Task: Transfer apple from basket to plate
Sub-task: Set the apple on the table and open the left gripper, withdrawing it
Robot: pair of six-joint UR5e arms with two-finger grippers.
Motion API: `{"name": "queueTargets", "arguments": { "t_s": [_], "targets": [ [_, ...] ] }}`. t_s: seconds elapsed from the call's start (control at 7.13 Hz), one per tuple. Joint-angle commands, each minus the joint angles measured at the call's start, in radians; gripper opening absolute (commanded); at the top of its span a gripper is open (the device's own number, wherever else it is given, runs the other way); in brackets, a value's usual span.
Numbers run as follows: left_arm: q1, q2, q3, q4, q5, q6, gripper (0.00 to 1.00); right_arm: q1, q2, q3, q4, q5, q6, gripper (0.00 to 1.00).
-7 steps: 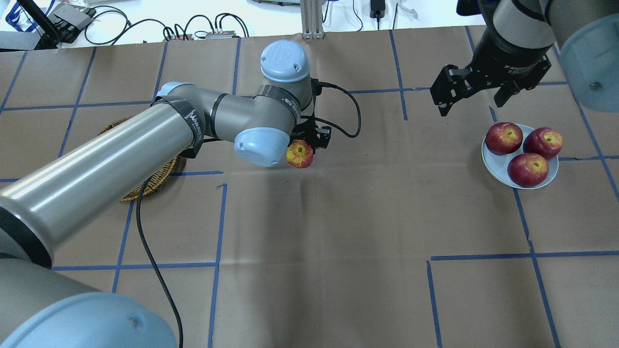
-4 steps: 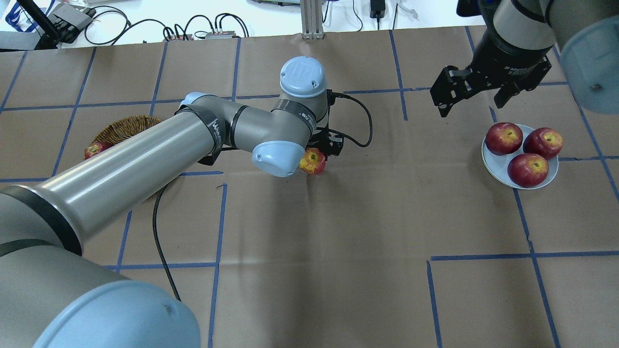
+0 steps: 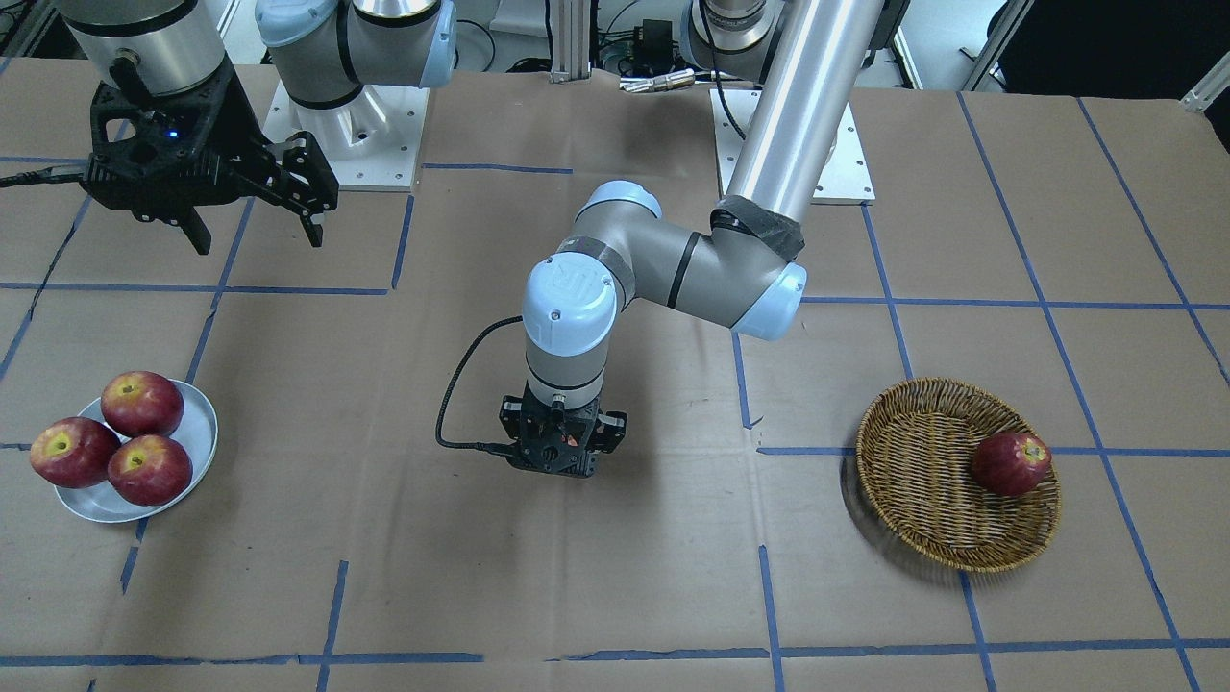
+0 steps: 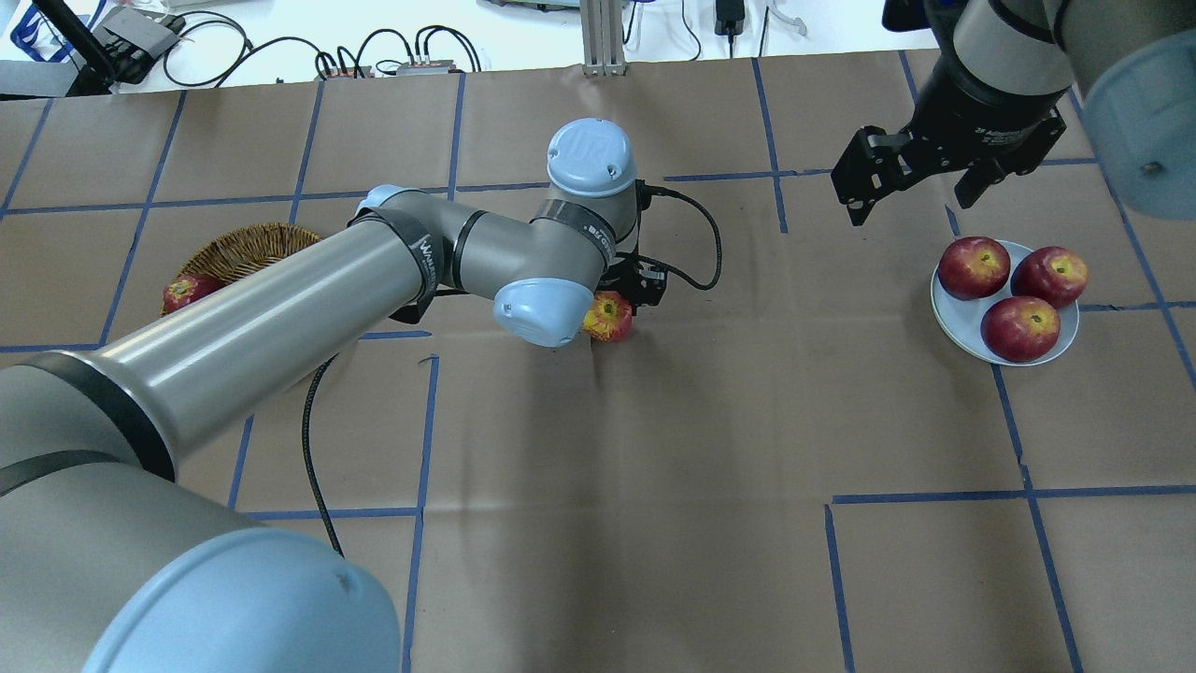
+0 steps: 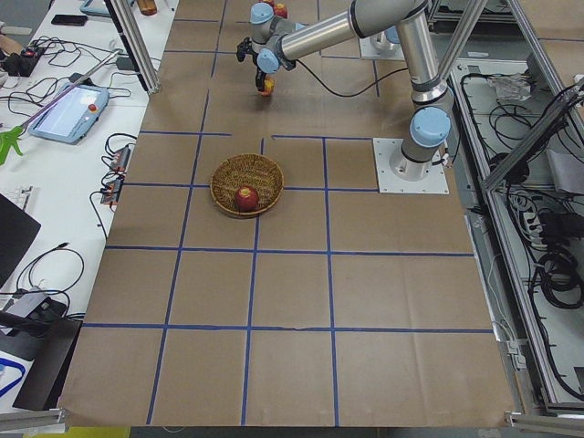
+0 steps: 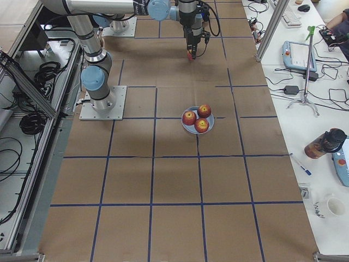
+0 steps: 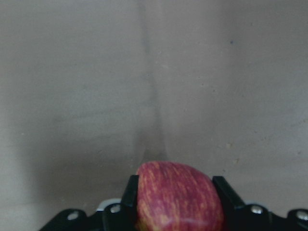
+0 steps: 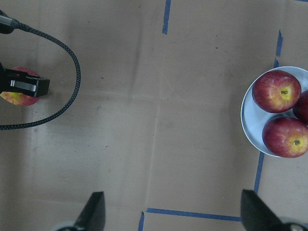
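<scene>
The left gripper (image 7: 175, 192) squeezes the apple (image 4: 607, 316), low over the middle of the table (image 4: 654, 486). The apple is out of the basket (image 3: 922, 514) on the left, but it is not on the plate (image 3: 199, 423) on the right yet. The right gripper (image 4: 911, 207) hangs open, holding nothing.

The left arm (image 4: 234, 318) and right arm (image 4: 1009, 37) were silver-grey tubes with pale blue joint caps, one marked "UR". The left pincer (image 3: 562, 452) and right pincer (image 4: 908, 201) were black, and a black cable (image 8: 78, 72) looped off the left wrist
</scene>
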Motion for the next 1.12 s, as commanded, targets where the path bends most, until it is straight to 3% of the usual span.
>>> {"name": "queueTargets", "arguments": {
  "t_s": [0.0, 0.28, 0.7, 0.98],
  "targets": [
    [0.003, 0.007, 0.001, -0.003, 0.003, 0.003, 0.98, 0.000, -0.002, -0.002, -0.001, -0.003, 0.000, 1.00],
    [0.041, 0.088, 0.012, -0.076, 0.009, 0.047, 0.99, 0.002, 0.006, -0.006, -0.007, 0.003, 0.032, 1.00],
    [0.322, 0.361, 0.035, -0.399, 0.014, 0.332, 0.99, 0.030, 0.031, -0.025, -0.005, 0.010, 0.095, 1.00],
    [0.481, 0.467, 0.037, -0.490, 0.017, 0.501, 0.99, 0.162, 0.134, -0.026, -0.136, -0.001, 0.246, 1.00]
  ]
}}
